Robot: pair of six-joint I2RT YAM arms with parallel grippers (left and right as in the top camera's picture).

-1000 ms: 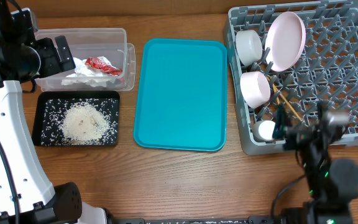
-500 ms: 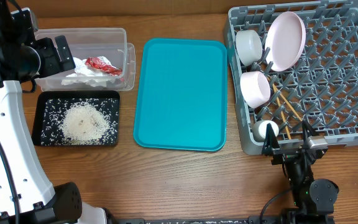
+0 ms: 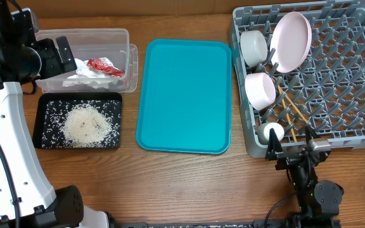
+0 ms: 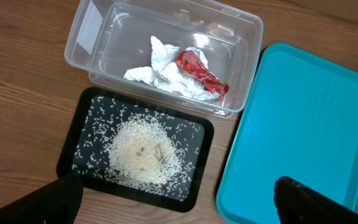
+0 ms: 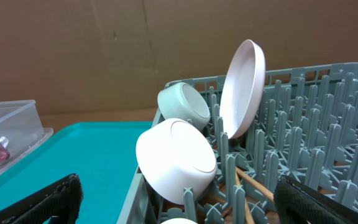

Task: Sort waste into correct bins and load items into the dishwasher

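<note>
The grey dishwasher rack (image 3: pixel 347 76) at the right holds the pale pink plate (image 3: pixel 291 41) on edge, a pale bowl (image 3: pixel 254 47), a white bowl (image 3: pixel 261 90), a small cup (image 3: pixel 272 132) and wooden chopsticks (image 3: pixel 290 111). My right gripper (image 3: pixel 292 147) stands open and empty just outside the rack's near corner, facing the white bowl (image 5: pixel 176 158). The clear tub (image 3: pixel 84 37) holds a red wrapper (image 3: pixel 104 66) and crumpled paper (image 3: pixel 84 79). The black tray (image 3: pixel 43 120) carries rice (image 3: pixel 84 123). High over the tub's left side, my left gripper (image 3: pixel 59 56) hangs open and empty.
A bare teal serving tray (image 3: pixel 184 95) lies between the bins and the rack. Wooden tabletop shows along the front edge. The left arm's white link (image 3: pixel 5 145) rises at the left edge.
The right arm has pulled back from the rack's edge toward the table's front and sunk lower. The left arm and all objects have stayed put.
</note>
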